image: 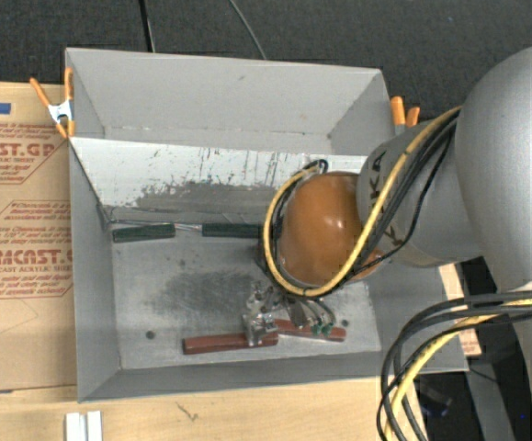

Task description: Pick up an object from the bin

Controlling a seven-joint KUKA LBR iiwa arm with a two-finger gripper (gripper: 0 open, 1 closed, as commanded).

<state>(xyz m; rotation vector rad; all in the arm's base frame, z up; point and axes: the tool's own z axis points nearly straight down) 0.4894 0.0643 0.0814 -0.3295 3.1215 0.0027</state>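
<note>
Upper left, flat at the back wall's foot: dark green stick [142, 232]. Along the front wall, flat too: long red-brown stick [212, 344]. Hand [263, 323] down at its middle, probably for balance; apart or clamped, cannot tell.

Part of the brown stick [210, 344] behind the gripper [264, 327]

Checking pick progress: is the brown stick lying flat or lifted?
Lying flat, it seems: the brown stick stretches level along the bin floor at the front, with the gripper down over its middle.
</note>
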